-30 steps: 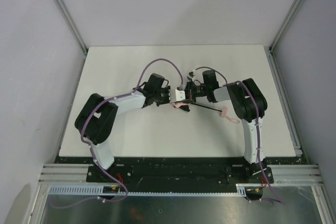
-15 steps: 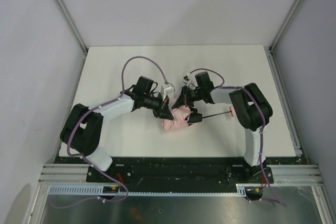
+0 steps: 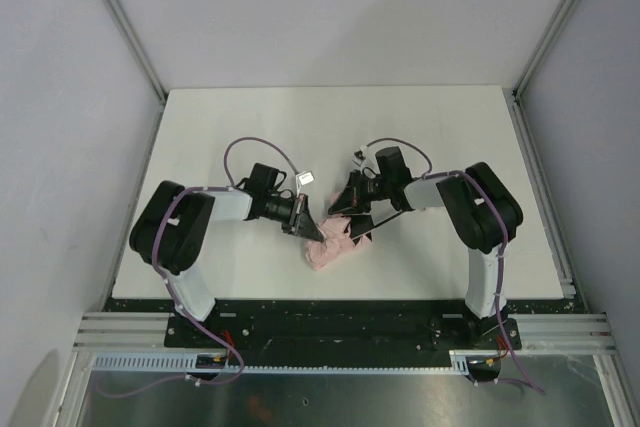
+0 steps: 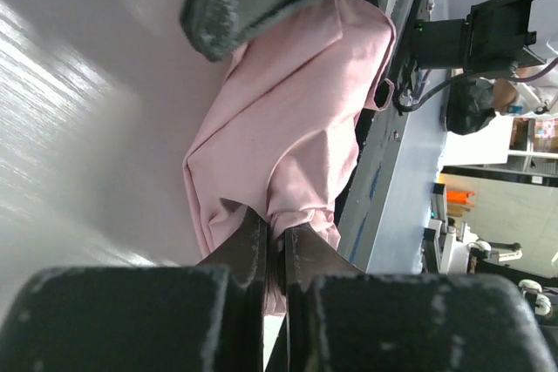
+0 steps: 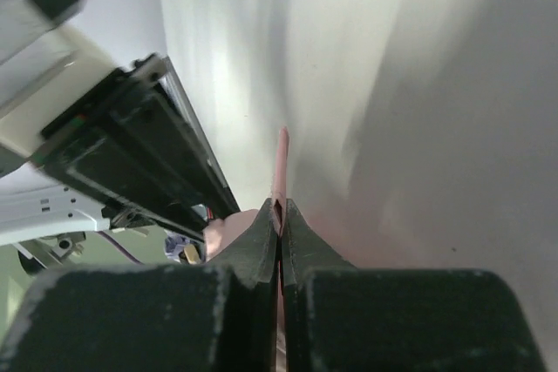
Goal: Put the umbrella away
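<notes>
The umbrella [image 3: 328, 247] lay bunched on the desk [image 3: 420, 127], close to the arms. At the umbrella's left side, the left pincer [image 4: 277, 231] was clamped on a fold of its pink fabric. Just beyond the umbrella, the right pincer [image 5: 281, 213] was closed on a thin pink edge, seemingly to gather the canopy.

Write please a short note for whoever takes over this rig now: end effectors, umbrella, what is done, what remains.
Left end effector: shut on a fold of the umbrella.
Right end effector: shut on a thin pink edge of it.
Umbrella: on the table between the arms, cloth bunched, black shaft pointing toward the right arm.
Done: both grips taken.
Left to do: collapse it fully and put it away.
</notes>
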